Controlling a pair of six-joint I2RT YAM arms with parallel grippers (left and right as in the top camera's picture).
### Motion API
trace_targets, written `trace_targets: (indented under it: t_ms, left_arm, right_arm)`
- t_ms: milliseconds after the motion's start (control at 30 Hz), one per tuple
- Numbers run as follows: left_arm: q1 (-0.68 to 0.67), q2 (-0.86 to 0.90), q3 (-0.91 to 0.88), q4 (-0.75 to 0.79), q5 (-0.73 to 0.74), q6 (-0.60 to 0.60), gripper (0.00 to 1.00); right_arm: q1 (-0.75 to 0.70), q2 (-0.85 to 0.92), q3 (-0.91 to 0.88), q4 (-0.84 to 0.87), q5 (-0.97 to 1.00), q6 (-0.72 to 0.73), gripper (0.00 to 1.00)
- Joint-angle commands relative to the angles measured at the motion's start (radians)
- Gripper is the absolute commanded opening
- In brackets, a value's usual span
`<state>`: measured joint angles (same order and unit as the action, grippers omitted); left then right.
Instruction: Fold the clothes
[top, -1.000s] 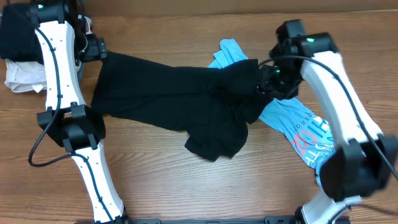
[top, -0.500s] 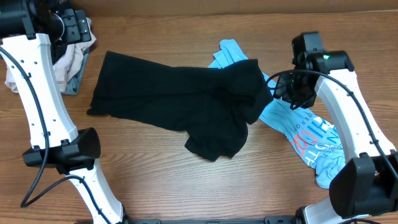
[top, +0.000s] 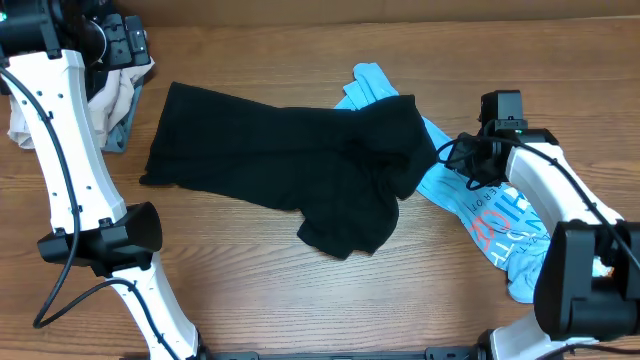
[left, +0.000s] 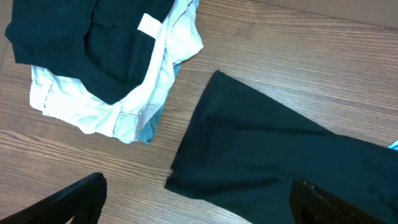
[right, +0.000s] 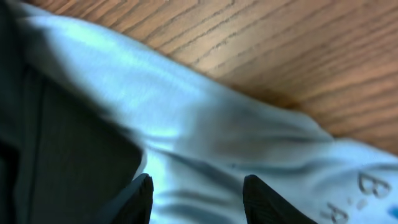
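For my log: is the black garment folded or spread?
Spread: the black garment lies wide across the table, rumpled where it overlaps the blue T-shirt.

Black garment: spread mostly flat mid-table, its right end bunched over the blue shirt.
Blue shirt: crumpled, lettered, on my right.
Clothes pile: white and black, far left.

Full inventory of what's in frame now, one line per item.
black garment: 1, black, spread mid-table, overlapping the blue shirt
blue shirt: 1, light blue, printed, right side, partly under the garment
pile: 1, black on white clothes, far left corner
table: 1, brown wood, under everything
left arm: 1, white, left edge
right arm: 1, white, right edge
left gripper: 1, black, open, above pile and garment's end
right gripper: 1, black, open, over blue shirt
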<state>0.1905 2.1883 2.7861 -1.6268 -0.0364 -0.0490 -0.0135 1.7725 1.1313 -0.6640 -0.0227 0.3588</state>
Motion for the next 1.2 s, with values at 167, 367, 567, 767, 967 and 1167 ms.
trace_targets:
  t_ms: [167, 367, 567, 767, 967, 1167]
  left_arm:
    - [0.005, 0.005, -0.003, 0.004, 0.011, 0.012, 0.96]
    - [0.005, 0.006, -0.003, 0.001, 0.012, 0.011, 0.95]
    - [0.005, 0.007, -0.003, 0.0, 0.011, 0.004, 0.95]
    - [0.005, 0.008, -0.003, 0.001, 0.011, 0.004, 0.95]
    - [0.005, 0.011, -0.003, 0.0, 0.011, 0.004, 0.95]
    - [0.005, 0.011, -0.003, 0.011, 0.0, 0.027, 1.0]
  right_arm:
    - [-0.01, 0.122, -0.01, 0.049, -0.023, -0.018, 0.5]
    - [-0.099, 0.182, -0.01, 0.085, -0.024, -0.01, 0.51]
    - [-0.288, 0.192, -0.007, 0.135, -0.028, -0.004, 0.52]
    - [-0.516, 0.192, 0.048, 0.17, -0.103, 0.009, 0.55]
    - [-0.676, 0.192, 0.132, 0.18, -0.217, 0.008, 0.56]
    - [-0.755, 0.192, 0.336, 0.008, -0.339, -0.037, 0.56]
